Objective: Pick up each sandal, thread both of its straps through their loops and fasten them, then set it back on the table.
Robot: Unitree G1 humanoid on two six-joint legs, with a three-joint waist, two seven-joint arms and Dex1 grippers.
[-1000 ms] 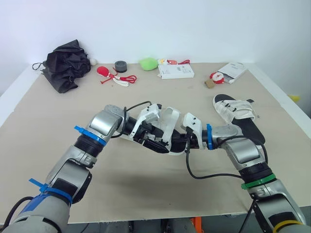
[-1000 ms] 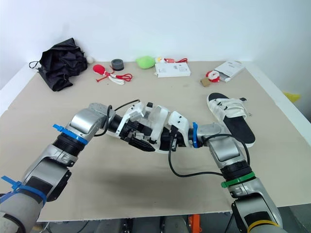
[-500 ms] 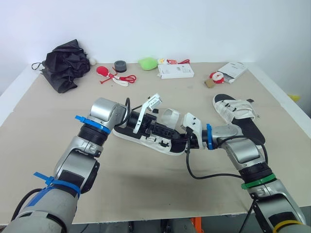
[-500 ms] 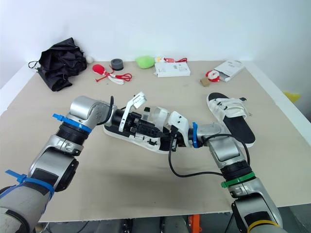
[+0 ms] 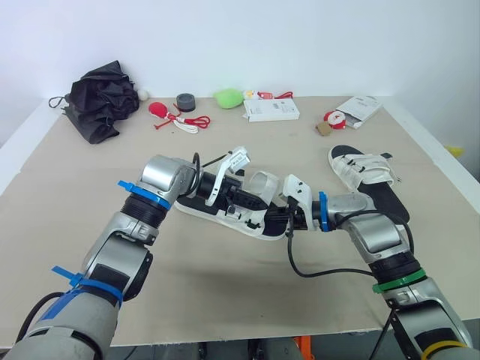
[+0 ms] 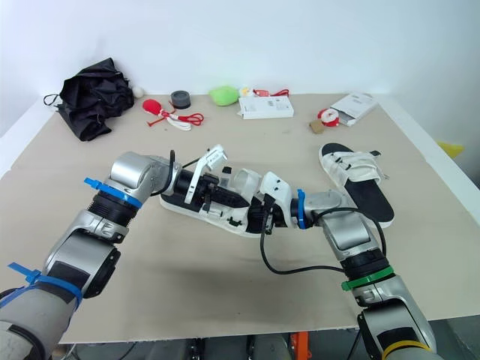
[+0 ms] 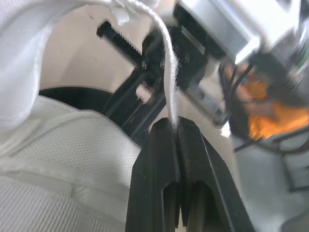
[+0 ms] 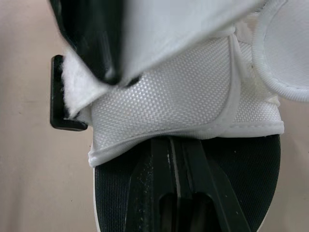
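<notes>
We are pinching the white strap of the sandal in our left claw; our right claw, fingers together, is touching its footbed.

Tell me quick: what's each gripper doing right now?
Left gripper: closed, pinching the thin white fabric strap of the black-and-white sandal.
Right gripper: closed, tips at its white woven band; grip unclear.

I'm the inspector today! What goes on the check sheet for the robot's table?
Surface: beige table, nothing spilled.
Job's things: one sandal mid-table with a strap lifted; second sandal flat on the robot's right.
Clutter: umbrella, tape roll, green plush, white box, packet along the far edge.
End effectors: left end effector shut on the strap; right end effector shut, tips at the sandal's white upper.
Cables: black cable loops below the right wrist.
Surroundings: white wall.
</notes>
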